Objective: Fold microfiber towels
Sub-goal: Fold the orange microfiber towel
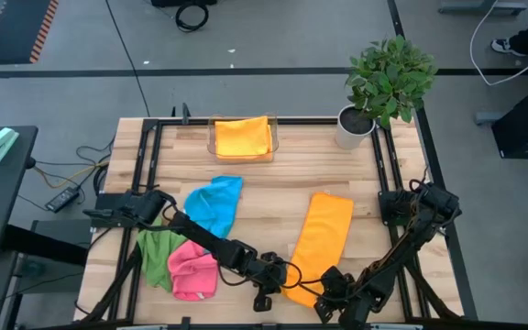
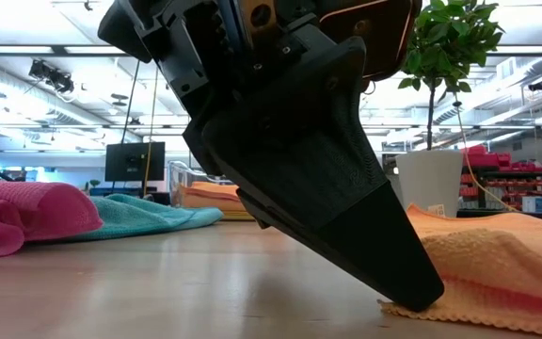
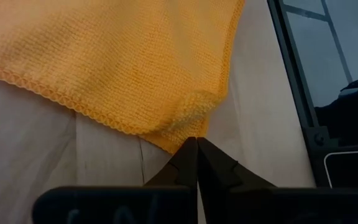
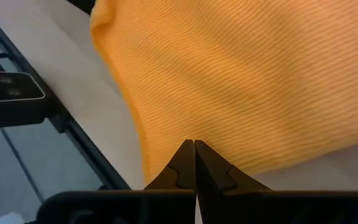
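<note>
An orange towel [image 1: 324,240], folded into a long strip, lies flat on the table and runs from far to near. My left gripper [image 1: 280,275] is shut at its near-left corner. My right gripper [image 1: 324,298] is shut at its near-right edge. A blue towel [image 1: 214,203], a green towel [image 1: 157,252] and a pink towel [image 1: 193,271] lie crumpled on the left. Another orange towel [image 1: 243,137] lies folded in the clear tray [image 1: 213,137] at the far edge. My left gripper pinches the orange towel's near-left corner [image 3: 188,127] with only its fingertips, slanting down from the near left. The cloth puckers just ahead of the tips [image 3: 194,109]. The corner [image 2: 398,306] stays on the table; how many layers, I cannot tell. My right gripper's shut fingertips [image 4: 190,155] meet the orange towel's near-right edge [image 4: 166,149], slanting down from the near side. The fingers hide the place of contact, so the layers do not show. The towel lies on the table.
A potted plant [image 1: 385,84] stands at the far right corner. Black frame rails [image 1: 388,174] run along the table's left and right sides. The near table edge is close behind both grippers. Bare wood lies between the blue towel and the orange strip.
</note>
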Motion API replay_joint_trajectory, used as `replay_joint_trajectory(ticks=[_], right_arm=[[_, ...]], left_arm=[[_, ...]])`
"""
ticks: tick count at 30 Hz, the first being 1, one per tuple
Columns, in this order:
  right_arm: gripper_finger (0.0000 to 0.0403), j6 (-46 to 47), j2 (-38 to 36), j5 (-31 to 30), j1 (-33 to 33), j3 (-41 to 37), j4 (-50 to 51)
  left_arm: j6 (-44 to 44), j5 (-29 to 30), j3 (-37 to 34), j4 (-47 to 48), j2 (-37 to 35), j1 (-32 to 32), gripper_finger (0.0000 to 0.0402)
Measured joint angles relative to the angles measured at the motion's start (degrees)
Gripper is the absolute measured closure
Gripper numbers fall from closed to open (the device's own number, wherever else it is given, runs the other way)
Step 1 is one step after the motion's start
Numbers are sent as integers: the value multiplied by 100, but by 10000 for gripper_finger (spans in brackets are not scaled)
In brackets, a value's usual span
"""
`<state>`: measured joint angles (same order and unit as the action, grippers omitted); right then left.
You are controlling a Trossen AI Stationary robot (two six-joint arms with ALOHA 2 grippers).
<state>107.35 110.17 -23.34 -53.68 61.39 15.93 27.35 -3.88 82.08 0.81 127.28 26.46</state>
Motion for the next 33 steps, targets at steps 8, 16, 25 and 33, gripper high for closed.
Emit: replay_joint_trajectory(ticks=[8,16,25,33], right_arm=[[400,43,0,425,-54,0,248],[400,3,-60,277,-100,0,277],[400,-11,-863,-650,-100,-2,1493],[400,677,-2324,-548,292,-547,3758]], left_arm=[[-13,21,10,177,-21,-4,394],[-11,24,13,255,-26,-4,391],[358,-83,0,107,-13,111,389],[864,-151,-2,9,0,415,389]])
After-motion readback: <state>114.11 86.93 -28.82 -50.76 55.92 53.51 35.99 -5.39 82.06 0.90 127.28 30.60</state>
